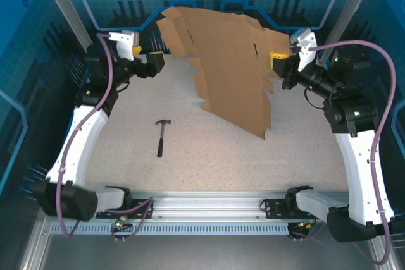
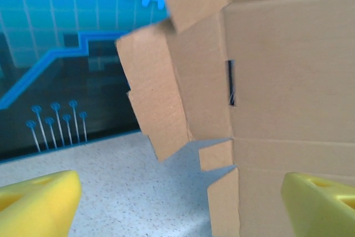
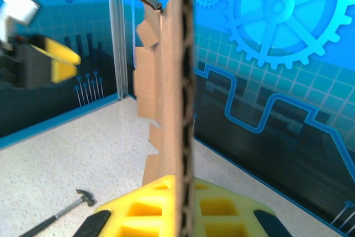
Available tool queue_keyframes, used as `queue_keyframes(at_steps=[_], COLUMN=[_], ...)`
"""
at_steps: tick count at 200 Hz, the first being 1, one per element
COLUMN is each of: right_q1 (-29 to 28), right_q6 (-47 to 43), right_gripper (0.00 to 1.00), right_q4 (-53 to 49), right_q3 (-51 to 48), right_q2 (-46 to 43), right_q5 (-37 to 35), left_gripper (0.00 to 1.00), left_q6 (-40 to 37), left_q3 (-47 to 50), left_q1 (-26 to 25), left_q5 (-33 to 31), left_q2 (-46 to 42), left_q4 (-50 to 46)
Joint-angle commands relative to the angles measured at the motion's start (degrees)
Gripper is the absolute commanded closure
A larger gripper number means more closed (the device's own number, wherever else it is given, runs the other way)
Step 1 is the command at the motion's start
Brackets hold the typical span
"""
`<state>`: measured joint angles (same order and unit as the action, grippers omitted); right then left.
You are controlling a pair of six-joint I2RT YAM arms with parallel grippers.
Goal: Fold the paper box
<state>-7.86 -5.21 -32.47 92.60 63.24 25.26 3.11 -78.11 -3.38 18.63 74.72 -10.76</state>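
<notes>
Looking down from above, the paper box (image 1: 231, 71) is a flat brown blank tilted up over the rear of the table (image 1: 209, 169), right of centre. Whether its lowest corner touches the tabletop cannot be told. The right gripper (image 1: 280, 62) meets the blank's right edge. The left gripper (image 1: 149, 61) sits near the left flaps but apart from them. A small black hammer (image 1: 163, 136) lies on the table nearer the arms, well apart from the box.

From the left wrist, the left gripper (image 2: 177, 206) stands wide, with one yellow finger (image 2: 36, 201) in each lower corner and nothing clasped between them. The box (image 2: 288, 81) fills the right side beyond them, its flaps untouched.

From the right wrist, the right gripper (image 3: 180, 212) is pinched tight on the box (image 3: 177, 81), which is seen edge-on rising straight up from between the yellow pads. The hammer (image 3: 61, 212) lies low on the left, and the left gripper (image 3: 39, 62) shows blurred at the upper left.
</notes>
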Motion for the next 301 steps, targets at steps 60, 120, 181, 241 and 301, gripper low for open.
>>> queue_keyframes(at_steps=[60, 120, 181, 241, 301], right_q1=[4.5, 5.5, 6.7, 6.8, 5.3], right_q6=[7.6, 8.4, 8.9, 1.2, -9.5], right_gripper=[1.0, 1.0, 1.0, 0.31, 0.21], right_q4=[6.8, 8.1, 7.3, -0.5, 4.4], right_q3=[-1.3, -2.4, -5.6, -10.9, -7.6], right_q2=[-2.9, -3.0, -3.2, -4.1, -6.6], right_q5=[8.2, 9.5, 5.1, -15.9, -8.4], left_gripper=[0.05, 0.37, 0.86, 1.0, 1.0], left_q6=[6.0, 10.7, 9.8, -4.0, -16.6], left_q3=[-7.2, -11.6, -10.1, -4.6, -6.4], left_q1=[2.4, 3.0, 3.2, 3.2, 3.1], left_q5=[12.6, 25.9, 27.9, 25.5, 32.2], left_q2=[13.4, 19.2, 16.8, 8.2, 7.6], left_q4=[8.7, 17.7, 18.5, 7.7, -2.7])
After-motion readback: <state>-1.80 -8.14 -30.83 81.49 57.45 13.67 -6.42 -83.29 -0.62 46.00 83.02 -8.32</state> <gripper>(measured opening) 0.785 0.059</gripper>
